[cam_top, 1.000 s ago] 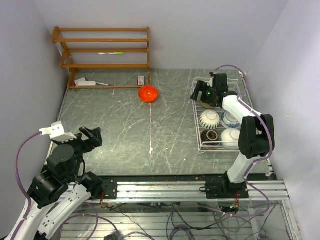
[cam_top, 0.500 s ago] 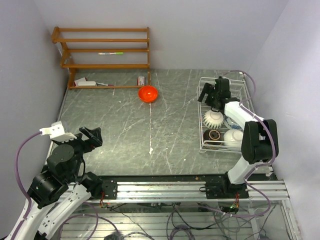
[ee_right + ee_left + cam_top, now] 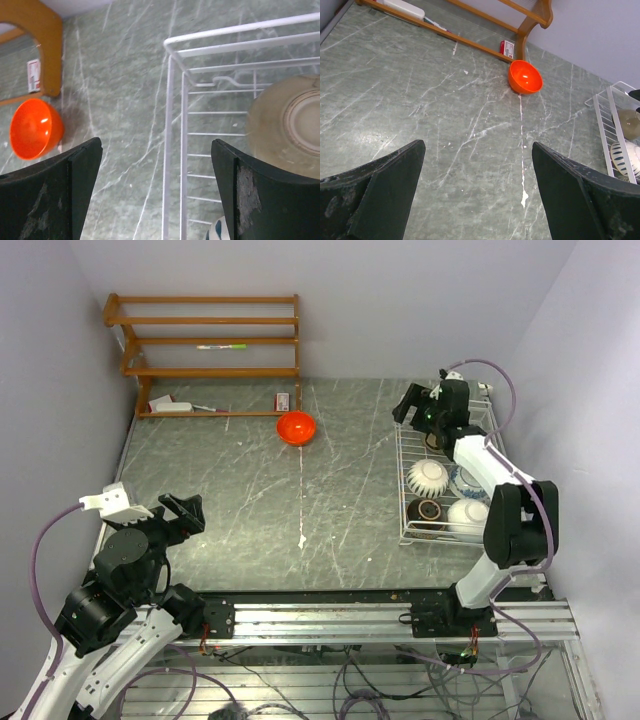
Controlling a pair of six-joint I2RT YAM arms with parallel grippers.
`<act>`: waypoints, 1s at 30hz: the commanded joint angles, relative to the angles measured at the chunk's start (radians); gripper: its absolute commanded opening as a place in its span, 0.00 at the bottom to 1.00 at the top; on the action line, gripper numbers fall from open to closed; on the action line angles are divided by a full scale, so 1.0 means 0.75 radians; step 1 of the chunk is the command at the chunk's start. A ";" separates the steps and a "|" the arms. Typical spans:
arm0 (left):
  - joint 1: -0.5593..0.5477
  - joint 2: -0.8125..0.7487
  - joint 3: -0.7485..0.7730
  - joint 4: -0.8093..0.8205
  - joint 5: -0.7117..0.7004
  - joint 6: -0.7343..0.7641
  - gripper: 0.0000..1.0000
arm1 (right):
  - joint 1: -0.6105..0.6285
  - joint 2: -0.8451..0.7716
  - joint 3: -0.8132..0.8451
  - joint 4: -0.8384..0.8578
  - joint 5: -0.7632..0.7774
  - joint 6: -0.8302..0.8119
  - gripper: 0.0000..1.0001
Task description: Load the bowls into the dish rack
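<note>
**Rack** point(image 3: 402, 502): white wire, at right edge of bench point(image 3: 250, 490).
- Cream bowl point(image 3: 290, 125): in rack, far end, upside down.
- Ribbed bowl point(image 3: 425, 476) and blue-white bowl point(image 3: 463, 480): mid-rack.
- Brown bowl point(image 3: 424, 510) and white bowl point(image 3: 466, 514): near end.

**Orange bowl** point(image 3: 296, 427): on bench, mid far edge, just beside shelf point(image 3: 210, 340) foot.

**R tool** point(image 3: 156, 145): released, empty, over rack's far-left corner.

**L tool** point(image 3: 477, 146): released, empty, over near-left corner.
</note>
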 commanded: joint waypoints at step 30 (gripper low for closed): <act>-0.011 0.008 0.018 0.021 -0.011 0.002 0.99 | -0.203 0.089 -0.028 -0.060 0.514 0.107 0.92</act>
